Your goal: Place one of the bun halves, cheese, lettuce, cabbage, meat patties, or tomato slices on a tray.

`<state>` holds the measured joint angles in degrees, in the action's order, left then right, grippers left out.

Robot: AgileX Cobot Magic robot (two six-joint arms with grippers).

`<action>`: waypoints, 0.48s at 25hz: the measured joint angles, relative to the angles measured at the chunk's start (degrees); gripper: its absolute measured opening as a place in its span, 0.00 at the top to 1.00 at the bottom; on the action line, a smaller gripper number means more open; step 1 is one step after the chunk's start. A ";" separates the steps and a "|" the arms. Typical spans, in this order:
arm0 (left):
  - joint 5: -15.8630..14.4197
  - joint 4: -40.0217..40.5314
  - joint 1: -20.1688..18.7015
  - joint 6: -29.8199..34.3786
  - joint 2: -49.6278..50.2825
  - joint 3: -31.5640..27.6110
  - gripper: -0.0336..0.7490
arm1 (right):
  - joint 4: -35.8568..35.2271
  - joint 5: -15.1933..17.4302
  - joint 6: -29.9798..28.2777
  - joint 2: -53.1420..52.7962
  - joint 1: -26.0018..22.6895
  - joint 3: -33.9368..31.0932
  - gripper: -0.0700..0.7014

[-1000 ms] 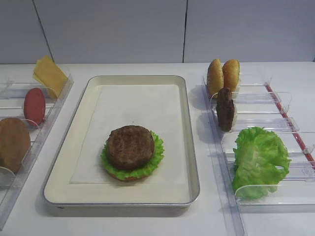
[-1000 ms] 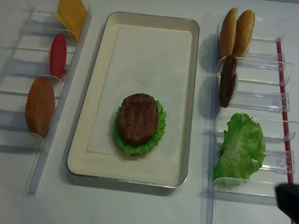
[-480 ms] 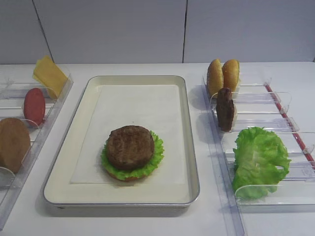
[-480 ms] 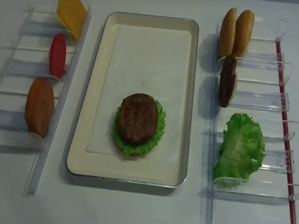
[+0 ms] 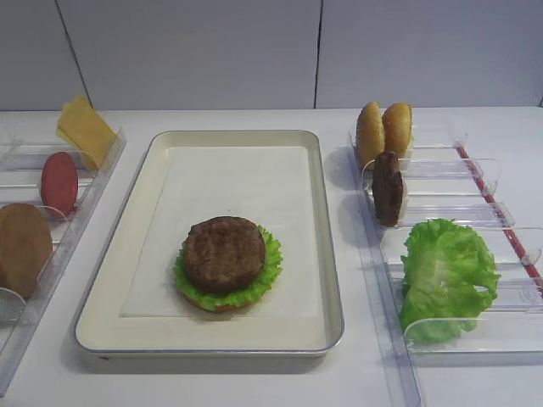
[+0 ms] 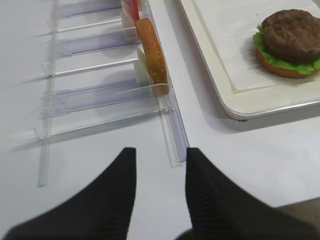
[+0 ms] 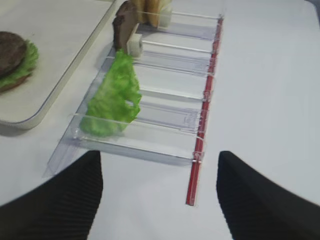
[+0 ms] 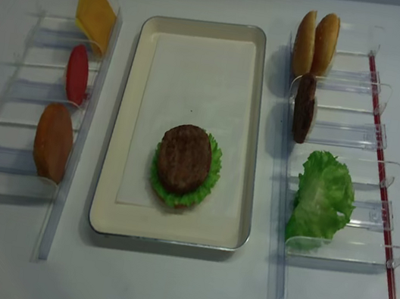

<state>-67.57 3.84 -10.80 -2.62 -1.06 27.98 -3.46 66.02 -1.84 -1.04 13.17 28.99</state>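
The tray (image 5: 109, 263) (image 8: 113, 143) holds one stack: a meat patty (image 5: 224, 253) (image 8: 184, 158) on lettuce (image 5: 270, 264) on a bun half (image 5: 216, 303). Upright in the right rack stand two bun halves (image 5: 384, 131), a second patty (image 5: 389, 188) and a lettuce leaf (image 5: 445, 275) (image 7: 112, 97). The left rack has cheese (image 5: 83, 129), a tomato slice (image 5: 59, 183) and a bun half (image 5: 23, 248) (image 6: 152, 52). No cabbage is in view. My right gripper (image 7: 160, 200) is open and empty, near the right rack's front end. My left gripper (image 6: 161, 165) is open and empty, near the left rack's front end.
Clear plastic racks flank the tray, the right one (image 7: 165, 125) edged by a red strip (image 7: 202, 140), the left one (image 6: 100, 97) with a rail (image 6: 172, 130) reaching toward my left fingers. A white wall (image 5: 271, 51) closes the back.
My right gripper, seen a second ago at the lower right edge of the overhead view, has drawn back out of that view. Nothing on the tray or racks has moved.
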 joint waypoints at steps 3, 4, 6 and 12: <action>0.00 0.00 0.00 0.00 0.00 0.00 0.67 | -0.62 -1.83 -1.07 0.00 -5.89 -0.35 0.27; 0.00 0.00 0.00 0.00 0.00 0.00 0.67 | -0.89 -2.28 -1.49 0.00 -7.75 -0.61 0.27; 0.00 0.00 0.00 0.00 0.00 0.00 0.67 | -1.27 -2.51 -2.32 0.00 -10.79 -0.71 0.27; 0.00 0.00 0.00 0.00 0.00 0.00 0.67 | -2.57 -2.67 -4.18 0.00 -18.51 -0.71 0.27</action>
<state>-67.57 3.84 -10.80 -2.62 -1.06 27.98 -6.03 63.35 -6.02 -1.04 -5.35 28.28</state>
